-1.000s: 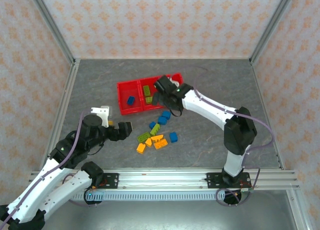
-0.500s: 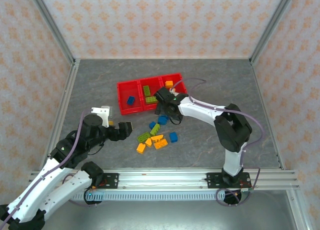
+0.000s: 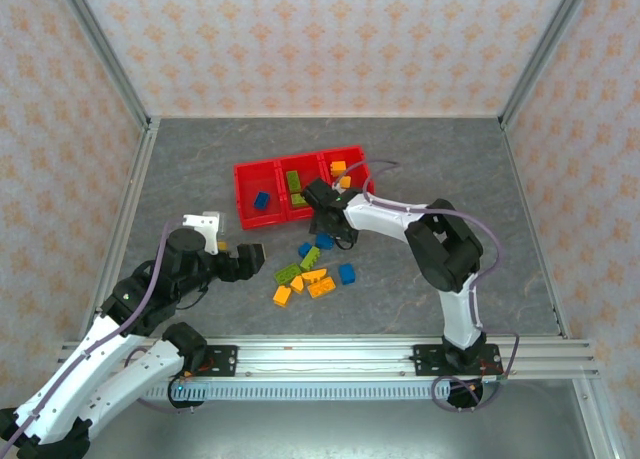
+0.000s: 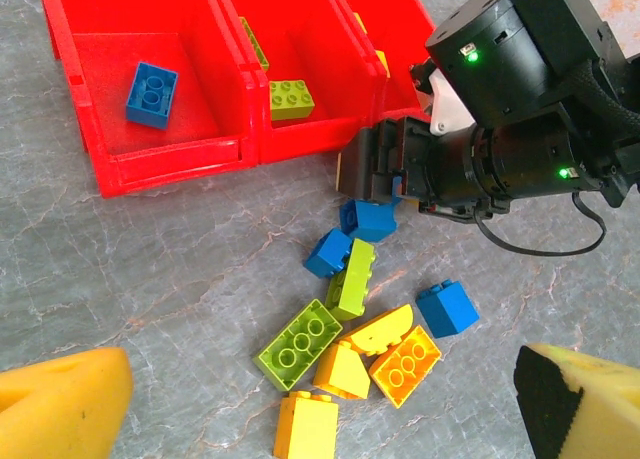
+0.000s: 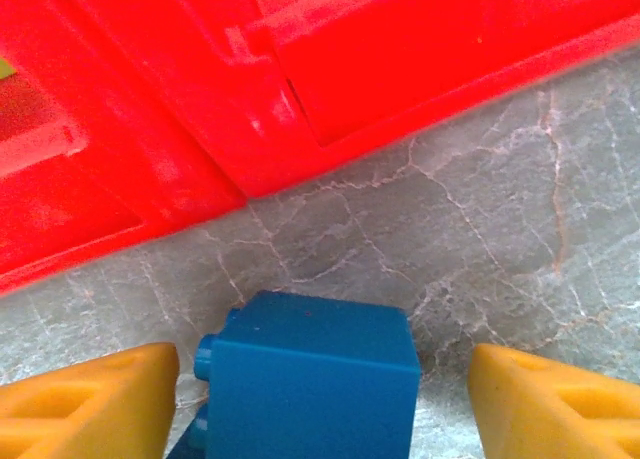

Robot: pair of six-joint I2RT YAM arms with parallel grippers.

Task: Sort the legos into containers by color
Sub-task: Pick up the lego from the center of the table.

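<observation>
The three joined red bins [image 3: 262,172] stand mid-table. A blue brick [image 4: 151,94] lies in the left bin, lime bricks [image 4: 291,99] in the middle one, and two orange bricks [image 3: 338,166] in the right one. Just in front of the bins lies a blue brick [image 5: 310,379] [image 3: 325,240]. My right gripper [image 5: 320,399] [image 3: 322,222] is down around it, open, with a gap on each side. Several loose blue, lime and orange-yellow bricks [image 4: 352,277] lie nearer me. My left gripper [image 4: 325,399] [image 3: 252,257] hangs open above and left of this pile, holding nothing.
The right arm [image 3: 400,219] reaches across from the right, its dark wrist [image 4: 520,119] close to the tray's front wall [image 5: 200,129]. Grey table [image 3: 450,169] lies open to the right and left of the tray. Patterned walls enclose the table.
My right gripper has dropped almost straight down to the blue brick in front of the tray. Two orange bricks now show in the right bin. The left arm is still.
</observation>
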